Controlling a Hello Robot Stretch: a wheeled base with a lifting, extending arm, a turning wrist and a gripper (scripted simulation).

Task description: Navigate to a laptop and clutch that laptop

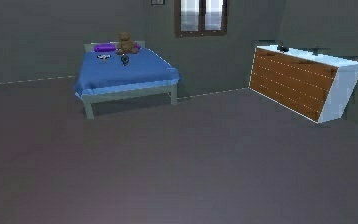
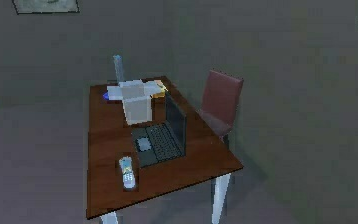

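A dark laptop [image 2: 163, 137] stands with its lid raised on a reddish-brown table [image 2: 202, 170] in the arm side view's middle. Its screen faces the view's left and its keyboard lies flat toward the table's near half.
On the same table stand a white box [image 2: 139, 102], a thin upright item [image 2: 117, 68] and a small grey device [image 2: 128, 173]. A dark red chair [image 2: 223, 100] stands at the table's right. The forward view has a blue bed [image 1: 125, 74], a wooden dresser [image 1: 302, 82], a window [image 1: 203, 16] and wide bare floor.
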